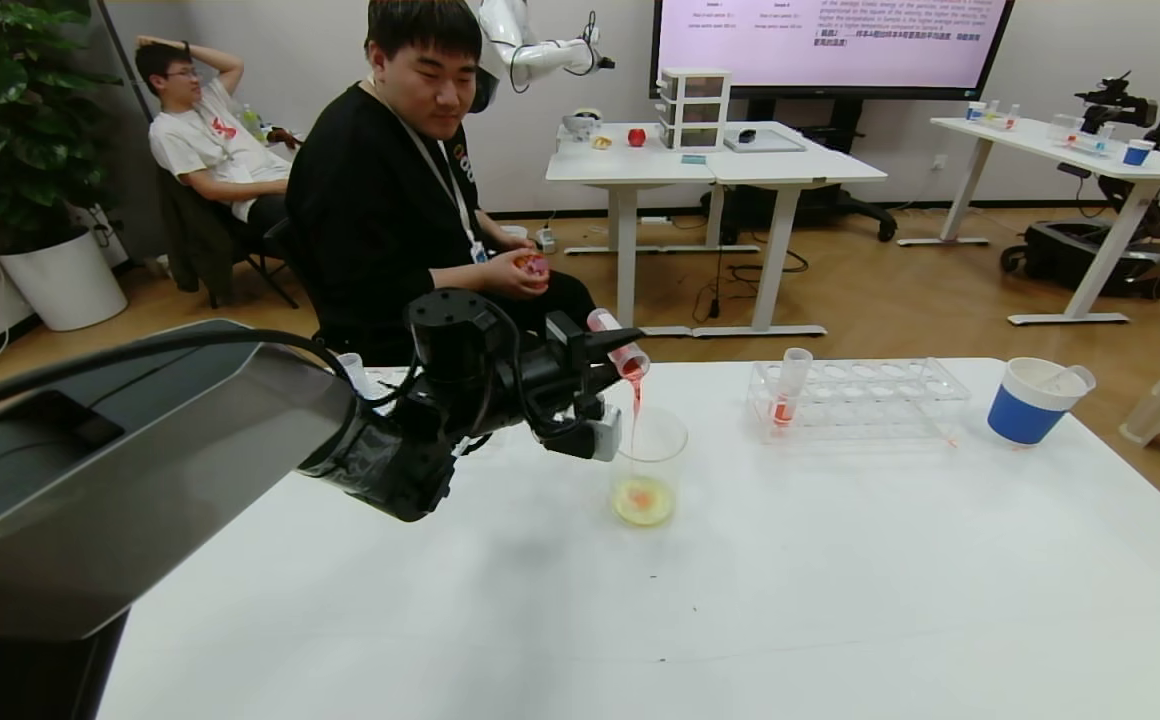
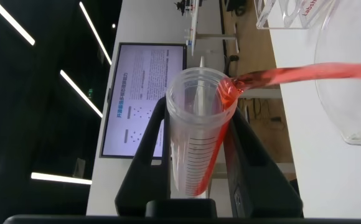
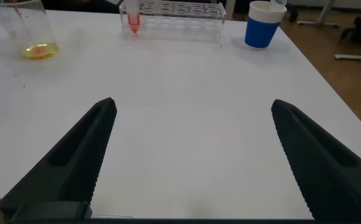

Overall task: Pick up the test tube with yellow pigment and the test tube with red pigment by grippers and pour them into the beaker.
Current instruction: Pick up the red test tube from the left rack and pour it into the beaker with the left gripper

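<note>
Fingers of the right gripper stand wide apart and hold nothing; this arm waits low over the bare white table, out of the head view, so it does not disturb the pouring.

Farther in, the left gripper is clamped on the test tube with red pigment. It keeps the tube tipped, mouth down toward 4 o'clock, directly above the beaker, so the red stream falls inside the rim. At the beaker bottom lies yellow liquid with a red spot, so I judge the yellow pigment is already poured.

At 3 o'clock from the beaker stands a clear rack with one more red tube upright in it, and then a blue paper cup.

Printed scale marks run along the held tube, too small to read. The rack corner in the left wrist view shows letters like "Labsh". Text on the far wall screen is unreadable.
</note>
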`<state>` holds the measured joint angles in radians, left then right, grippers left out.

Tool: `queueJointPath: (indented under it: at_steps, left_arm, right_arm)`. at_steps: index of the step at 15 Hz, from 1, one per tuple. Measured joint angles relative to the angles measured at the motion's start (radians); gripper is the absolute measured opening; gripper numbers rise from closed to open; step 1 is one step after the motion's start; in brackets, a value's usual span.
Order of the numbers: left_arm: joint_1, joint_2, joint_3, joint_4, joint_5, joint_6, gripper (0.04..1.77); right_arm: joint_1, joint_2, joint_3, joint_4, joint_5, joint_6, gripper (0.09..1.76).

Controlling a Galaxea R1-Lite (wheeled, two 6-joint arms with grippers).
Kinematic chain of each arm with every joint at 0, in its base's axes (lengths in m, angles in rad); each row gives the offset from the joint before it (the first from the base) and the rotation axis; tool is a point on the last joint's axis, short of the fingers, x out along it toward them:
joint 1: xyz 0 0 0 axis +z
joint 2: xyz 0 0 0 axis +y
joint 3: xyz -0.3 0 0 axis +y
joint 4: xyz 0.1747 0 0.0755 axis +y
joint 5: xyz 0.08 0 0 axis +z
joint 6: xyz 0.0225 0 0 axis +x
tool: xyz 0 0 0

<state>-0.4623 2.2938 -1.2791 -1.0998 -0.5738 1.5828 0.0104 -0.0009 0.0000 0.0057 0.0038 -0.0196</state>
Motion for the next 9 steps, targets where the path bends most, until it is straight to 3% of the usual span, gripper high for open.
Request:
queueJointPath:
  at_steps: [9]
  left_arm:
    - [-0.004,0.01,-0.003,0.006,-0.001,0.156,0.51]
  right_arm:
    - [0.0,0.0,0.0,0.0,0.0,0.0,1.74]
